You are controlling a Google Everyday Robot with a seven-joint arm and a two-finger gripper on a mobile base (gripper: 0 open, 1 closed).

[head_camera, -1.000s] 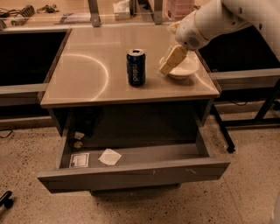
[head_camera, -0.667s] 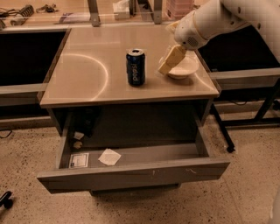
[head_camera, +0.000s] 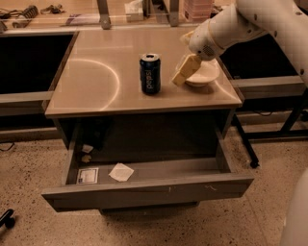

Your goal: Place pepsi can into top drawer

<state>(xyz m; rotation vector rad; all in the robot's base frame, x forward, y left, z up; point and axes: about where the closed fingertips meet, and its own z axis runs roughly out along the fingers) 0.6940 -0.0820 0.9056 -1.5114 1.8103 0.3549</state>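
The pepsi can (head_camera: 150, 73), dark blue with a silver top, stands upright near the middle of the cabinet top. My gripper (head_camera: 184, 70) hangs from the white arm just to the can's right, close to it but apart, in front of a white bowl (head_camera: 206, 75). The top drawer (head_camera: 144, 191) is pulled open below the cabinet top. Inside it lie a white paper scrap (head_camera: 121, 172) and a label (head_camera: 88, 175).
The cabinet top (head_camera: 96, 81) is a flat tan surface. Dark shelf openings flank it on both sides. A table leg with a caster (head_camera: 250, 153) stands at the right. Clutter lies on the far bench (head_camera: 43, 9). The floor is speckled.
My gripper has edged slightly left and down, closer to the can. The can and the drawer have not moved.
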